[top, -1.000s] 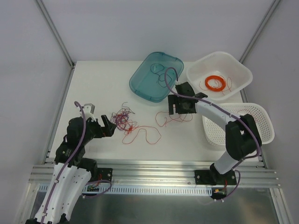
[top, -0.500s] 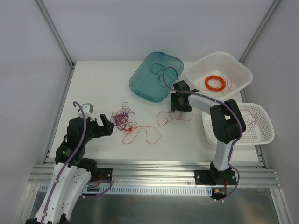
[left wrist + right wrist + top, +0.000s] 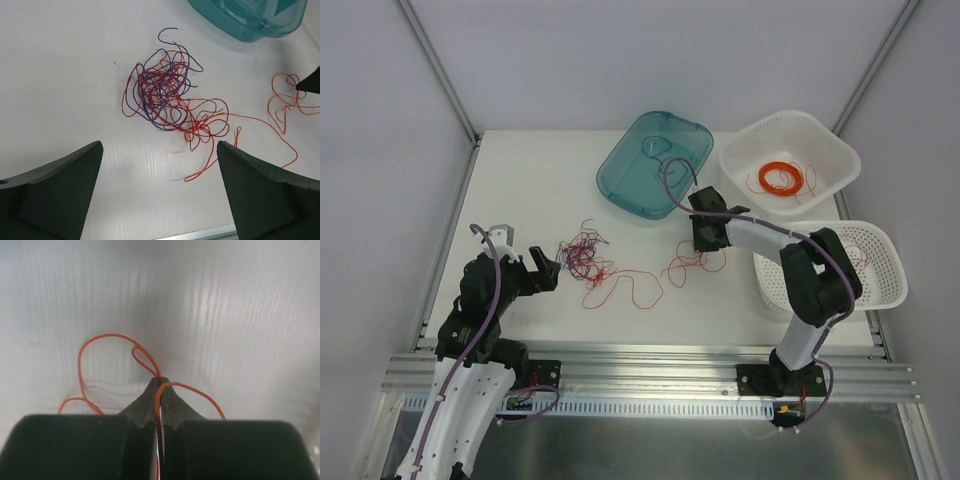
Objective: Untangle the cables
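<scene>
Roughly midway. Right gripper (image 3: 159, 384) jaws are clamped on one orange wire (image 3: 100, 338), which lies apart from the wad (image 3: 159, 86). Left gripper (image 3: 159, 150) jaws are wide apart, wad on tabletop (image 3: 60, 75) just ahead between them, red/purple/orange knot intact. Most untangling is left, I'd say.

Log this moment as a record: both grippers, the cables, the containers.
wad: red, orange and purple wires, tangled, gripped by nothing
left gripper: open, empty, facing the wad
right gripper: shut on orange wire
orange wire position: loops right of the wad
teal tray: one dark wire inside
far basket: holds coil, orange
near basket: beside the right arm
</scene>
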Motion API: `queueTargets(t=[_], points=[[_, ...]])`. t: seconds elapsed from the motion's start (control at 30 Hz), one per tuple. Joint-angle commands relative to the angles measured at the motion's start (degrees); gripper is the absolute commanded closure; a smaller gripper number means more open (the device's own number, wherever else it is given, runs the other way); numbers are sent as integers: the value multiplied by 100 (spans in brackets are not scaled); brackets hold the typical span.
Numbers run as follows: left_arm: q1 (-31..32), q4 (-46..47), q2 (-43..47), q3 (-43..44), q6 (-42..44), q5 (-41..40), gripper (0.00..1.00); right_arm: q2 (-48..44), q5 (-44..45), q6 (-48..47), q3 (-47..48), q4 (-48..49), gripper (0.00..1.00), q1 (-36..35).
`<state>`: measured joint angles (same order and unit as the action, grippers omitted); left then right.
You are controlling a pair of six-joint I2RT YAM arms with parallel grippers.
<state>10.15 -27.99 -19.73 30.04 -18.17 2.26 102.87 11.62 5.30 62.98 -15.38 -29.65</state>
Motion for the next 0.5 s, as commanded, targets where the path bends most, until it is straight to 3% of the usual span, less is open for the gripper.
queueTargets(t=[0.0,0.2,0.47], points=[[22,188,-5,-7,130,-138,1,-846,-177,-239,38,-658,99,-76],[13,197,65,11,174,-86,1,-1918,-28,-863,960,-1632,99,-76],[13,188,162,37,200,134,1,-2228,429,-1716,3587,-2364,99,538]])
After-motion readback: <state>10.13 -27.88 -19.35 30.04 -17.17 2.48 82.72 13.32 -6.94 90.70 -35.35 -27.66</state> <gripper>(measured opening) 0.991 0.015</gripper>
